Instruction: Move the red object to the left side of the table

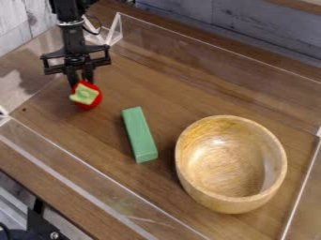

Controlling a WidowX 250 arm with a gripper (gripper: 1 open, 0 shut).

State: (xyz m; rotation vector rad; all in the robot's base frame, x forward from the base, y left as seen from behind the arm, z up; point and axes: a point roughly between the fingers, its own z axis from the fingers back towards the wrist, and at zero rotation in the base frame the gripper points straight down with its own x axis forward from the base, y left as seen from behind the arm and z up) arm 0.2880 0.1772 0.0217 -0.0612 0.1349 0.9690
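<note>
The red object [86,97], a small glossy red toy fruit with a light-green leafy end facing up, hangs just over or on the table [201,84] at its left part. My gripper [82,86] comes straight down from above and is shut on the top of the fruit. Its black fingers [73,75] hide the fruit's upper edge. Whether the fruit touches the wood I cannot tell.
A green rectangular block [139,133] lies right of the fruit, near the middle. A round wooden bowl [231,161] stands at the right front. Low clear acrylic walls [75,183] edge the table.
</note>
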